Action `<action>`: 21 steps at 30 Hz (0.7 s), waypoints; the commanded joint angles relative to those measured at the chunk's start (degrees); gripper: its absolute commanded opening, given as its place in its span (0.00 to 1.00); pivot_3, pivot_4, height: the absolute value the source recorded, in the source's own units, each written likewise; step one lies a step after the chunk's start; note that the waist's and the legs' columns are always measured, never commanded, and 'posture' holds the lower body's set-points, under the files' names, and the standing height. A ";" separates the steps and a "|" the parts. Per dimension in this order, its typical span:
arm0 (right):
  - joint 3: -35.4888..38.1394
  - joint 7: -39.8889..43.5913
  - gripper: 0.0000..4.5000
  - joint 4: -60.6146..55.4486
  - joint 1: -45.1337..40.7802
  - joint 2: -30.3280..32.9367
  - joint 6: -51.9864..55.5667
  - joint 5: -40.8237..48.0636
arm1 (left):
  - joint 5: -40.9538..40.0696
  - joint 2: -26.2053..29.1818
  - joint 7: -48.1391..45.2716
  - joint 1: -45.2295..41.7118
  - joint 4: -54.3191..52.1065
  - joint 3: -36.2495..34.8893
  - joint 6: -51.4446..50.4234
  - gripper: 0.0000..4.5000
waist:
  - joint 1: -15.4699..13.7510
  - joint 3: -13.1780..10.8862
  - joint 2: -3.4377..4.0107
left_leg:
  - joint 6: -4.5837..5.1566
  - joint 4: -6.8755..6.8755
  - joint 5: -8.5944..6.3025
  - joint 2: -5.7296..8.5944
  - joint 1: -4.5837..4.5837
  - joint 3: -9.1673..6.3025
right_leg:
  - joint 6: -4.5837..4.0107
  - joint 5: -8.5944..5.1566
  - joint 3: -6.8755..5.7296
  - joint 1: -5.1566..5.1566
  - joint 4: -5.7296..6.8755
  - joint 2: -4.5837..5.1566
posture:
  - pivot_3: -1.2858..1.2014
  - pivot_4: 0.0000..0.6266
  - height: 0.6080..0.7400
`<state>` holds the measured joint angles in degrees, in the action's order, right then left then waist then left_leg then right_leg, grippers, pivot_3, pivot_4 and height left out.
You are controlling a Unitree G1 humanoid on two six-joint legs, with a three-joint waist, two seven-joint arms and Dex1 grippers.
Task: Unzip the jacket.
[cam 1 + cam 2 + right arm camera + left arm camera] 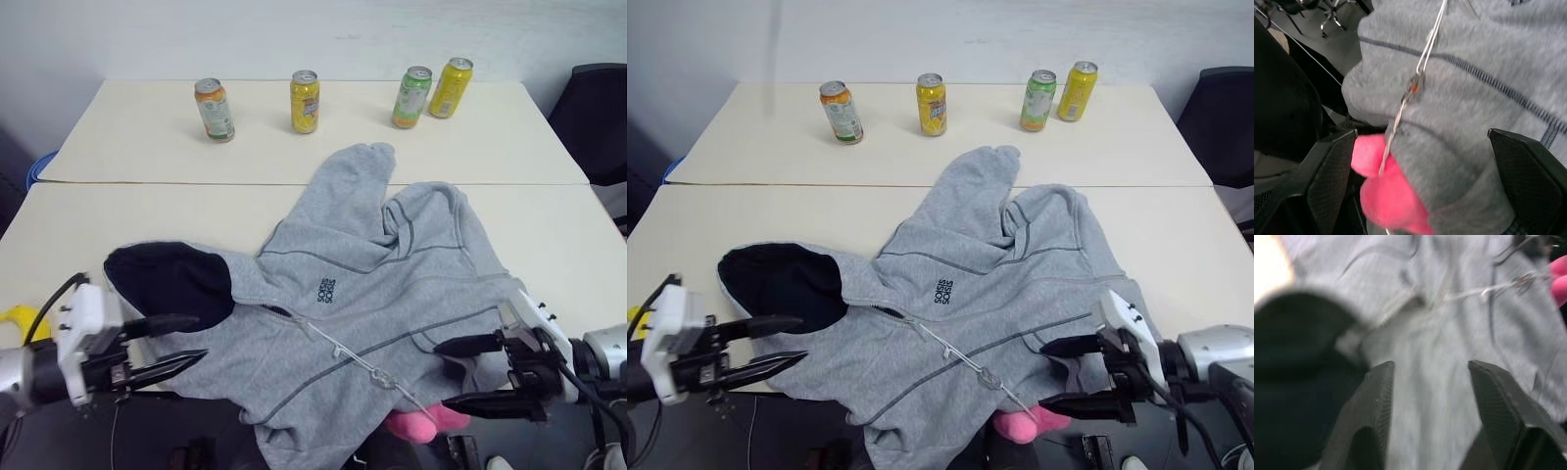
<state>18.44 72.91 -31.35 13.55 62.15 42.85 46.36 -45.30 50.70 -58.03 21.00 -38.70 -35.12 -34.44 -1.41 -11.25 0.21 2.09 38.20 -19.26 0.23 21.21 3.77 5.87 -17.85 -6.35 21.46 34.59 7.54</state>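
The jacket (pixel 382 304) lies spread on the near worktop (pixel 118 211), front up, its lower hem hanging over the near edge and one sleeve reaching up toward the seam where a second worktop (pixel 137 127) joins on behind. Its dark hood lining (pixel 168 282) faces up at the robot's left side, and a small dark logo (pixel 325 291) sits on the chest. A white cord (pixel 355 362) runs from below the hood diagonally down toward the hem, tied to the zipper's slider high on the track near the collar. Just beneath the hem a pink plush toy (pixel 423 423) pokes out, touching the fabric. The left pincer (pixel 192 341) hovers at the near edge just beside the hood, its two black fingers (pixel 1376 401) spread with nothing between them, pointing across the grey fleece. The right pincer (pixel 460 374) is at the opposite side by the hem, also released wide, one finger above and one below, with the toy and the cord's lower end lying in front of the gap; it grips nothing. On the far worktop four drink cans stand upright and well apart from the jacket: an orange-and-green can (pixel 214 110), a yellow can (pixel 305 101), a green can (pixel 412 97) and another yellow can (pixel 451 87) just beside it.
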 commanded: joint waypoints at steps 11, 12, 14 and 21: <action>-12.09 -6.39 1.00 -10.69 -1.54 -5.21 -12.39 -12.23 | 4.15 -1.07 1.86 -7.96 -0.82 16.85 3.33 1.00 | -0.04 0.02 -0.04 | -0.15 0.05 0.13 0.00 -0.08 0.03 | 0.01 0.01 0.03 0.04 0.26 -0.07 | 0.52 0.24 1.00; -13.27 -6.74 1.00 -10.83 -2.11 -5.08 -12.26 -12.79 | 4.31 -1.13 1.95 -8.02 -0.79 17.05 3.47 1.00 | -0.03 0.02 -0.04 | -0.16 0.06 0.13 0.00 -0.05 0.02 | 0.01 0.01 0.02 0.05 0.26 -0.08 | 0.52 0.24 1.00; -16.83 -9.67 0.96 -10.94 -5.70 -5.87 -8.12 -12.32 | 4.77 -1.36 2.30 -8.17 -0.77 17.73 3.71 1.00 | -0.02 0.02 -0.05 | -0.16 0.06 0.13 0.00 -0.06 0.02 | 0.01 0.01 0.02 0.05 0.24 -0.07 | 0.52 0.24 1.00; -17.50 -8.93 0.51 -10.70 -10.78 -7.54 -2.66 -3.43 | 6.13 -1.88 2.92 -9.57 0.44 19.18 4.53 1.00 | -0.23 0.02 -0.04 | -0.15 0.08 0.13 0.00 -0.02 -0.06 | 0.01 0.00 -0.03 0.04 0.22 -0.05 | 0.52 0.24 1.00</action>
<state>0.17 62.82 -40.47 2.75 55.29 40.20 40.03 -39.62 49.09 -55.10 11.81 -38.21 -16.16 -31.02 -1.64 -11.24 0.17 1.95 38.29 -19.13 0.23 21.20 3.70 5.87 -17.85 -6.40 21.49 34.79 7.49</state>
